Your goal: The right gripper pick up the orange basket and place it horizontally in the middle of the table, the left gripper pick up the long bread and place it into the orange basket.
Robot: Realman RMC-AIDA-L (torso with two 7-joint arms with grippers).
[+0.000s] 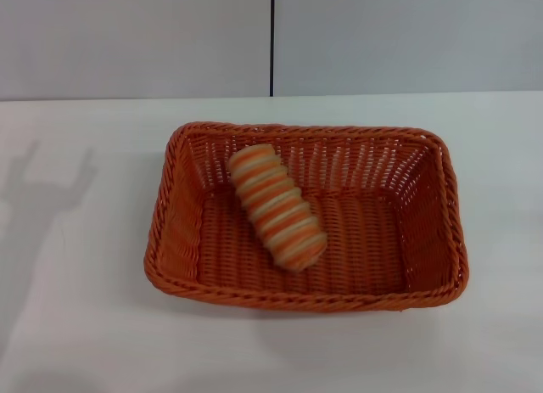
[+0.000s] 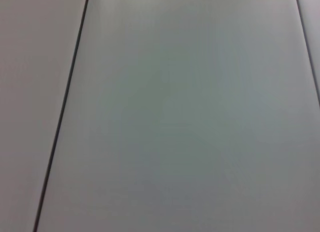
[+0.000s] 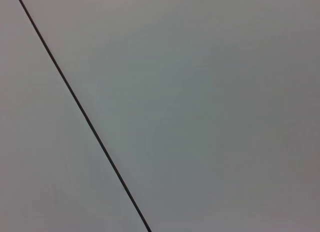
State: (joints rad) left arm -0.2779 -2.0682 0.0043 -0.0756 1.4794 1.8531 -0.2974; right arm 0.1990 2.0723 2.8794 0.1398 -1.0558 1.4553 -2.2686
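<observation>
Inside, long bread (image 1: 277, 207) aslant in orange basket (image 1: 174, 219) mid white table (image 1: 76, 325).

The table (image 1: 76, 325) is a plain white, matte top that fills the head view from the lower edge up to a straight far edge in the upper third of the frame. Directly on it, around the centre and slightly to the right, rests the orange basket (image 1: 174, 227), its long sides running across the frame and its braided rim uppermost. A soft grey shadow with a forked shape falls on the bare surface at the left of the frame.
</observation>
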